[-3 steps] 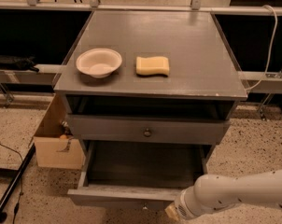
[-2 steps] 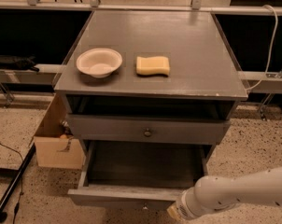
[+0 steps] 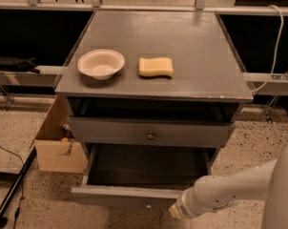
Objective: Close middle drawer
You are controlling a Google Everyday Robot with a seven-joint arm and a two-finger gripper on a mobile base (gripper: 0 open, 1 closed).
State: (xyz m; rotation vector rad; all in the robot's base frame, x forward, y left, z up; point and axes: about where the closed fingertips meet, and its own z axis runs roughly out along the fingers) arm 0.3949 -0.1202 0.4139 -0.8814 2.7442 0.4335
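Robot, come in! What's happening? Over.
Gripper low, at middle drawer front, right side. Drawer pulled wide open. Bowl, sponge on cabinet top, not in way.

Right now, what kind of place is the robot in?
Probably a robot test lab, not a home: a grey drawer cabinet stands on a speckled floor, with metal rails and a loose cable behind it. The gripper sits low at the front of the open drawer.

So on the cabinet (image 3: 182, 37) top there's 1 bowl (image 3: 101, 64) on the left and 1 sponge (image 3: 156, 67) just right of it. Lower down, the middle drawer (image 3: 120, 195) sticks out front, under another drawer front (image 3: 191, 134). The gripper (image 3: 174, 212) is at its front panel, right end. There's 1 cardboard box (image 3: 58, 154) on the floor, left.
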